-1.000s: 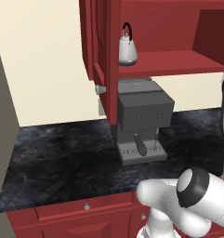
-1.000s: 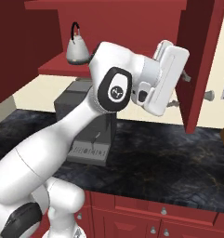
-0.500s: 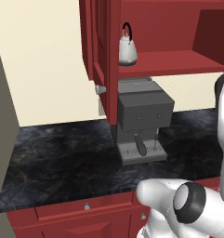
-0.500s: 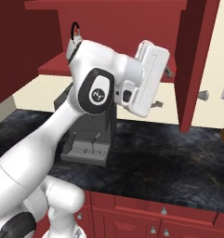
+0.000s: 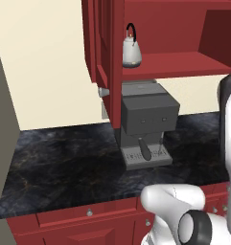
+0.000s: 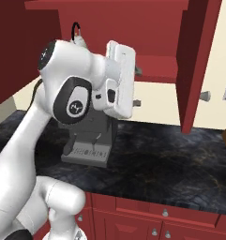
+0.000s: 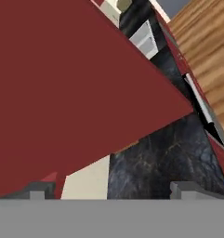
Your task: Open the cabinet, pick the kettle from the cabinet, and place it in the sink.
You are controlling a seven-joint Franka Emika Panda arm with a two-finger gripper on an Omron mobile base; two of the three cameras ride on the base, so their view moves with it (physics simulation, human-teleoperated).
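Observation:
The dark red wall cabinet point(image 5: 174, 28) stands with both doors swung open. The small silver-white kettle point(image 5: 132, 51) sits upright at the left end of its shelf. In the right base view only the kettle's black handle point(image 6: 76, 29) and the top of its white body peek out above my arm. My gripper point(image 6: 137, 87) hovers in front of the open cabinet, just below shelf height, between the kettle and the right door point(image 6: 196, 65). It is open, and nothing lies between its fingertips point(image 7: 187, 188) in the hand view. The sink is in view near the top of the hand view.
A boxy grey coffee machine point(image 5: 145, 122) stands on the dark marble counter point(image 5: 64, 162) right under the kettle's shelf. The left door point(image 5: 105, 43) juts out toward me with its knob point(image 5: 103, 92). Red drawers point(image 6: 152, 220) run below the counter.
My hand has swung left, away from the right door and toward the middle of the cabinet. The jaws have stayed open.

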